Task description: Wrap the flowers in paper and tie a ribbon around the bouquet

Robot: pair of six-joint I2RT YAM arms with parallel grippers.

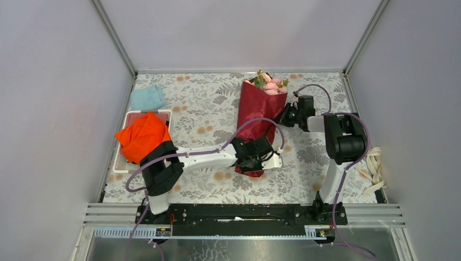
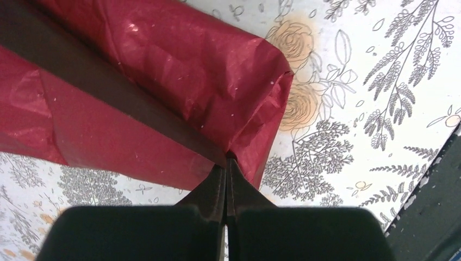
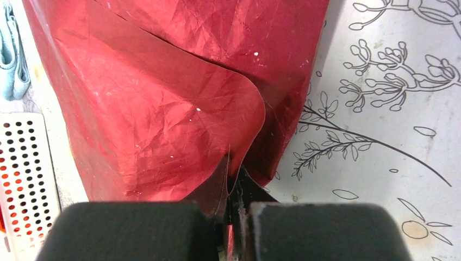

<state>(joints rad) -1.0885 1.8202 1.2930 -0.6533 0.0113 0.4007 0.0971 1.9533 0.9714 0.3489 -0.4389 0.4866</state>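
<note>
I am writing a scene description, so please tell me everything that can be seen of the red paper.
The paper is a thin, dark red sheet, creased and slightly glittery. It is wrapped as a cone around the roses, which show at its wide far end. It lies on the tablecloth, narrow end toward the arms. The left end effector is shut on a fold at the narrow end. The right end effector pinches a loose curved edge on its right side.

No readable text, label, brand, number or sign in any of the three views. Paper (image 2: 163,70): plain, unmarked. Tablecloth (image 2: 380,81) on the tabletop: printed flowers and leaves only, no lettering.
</note>
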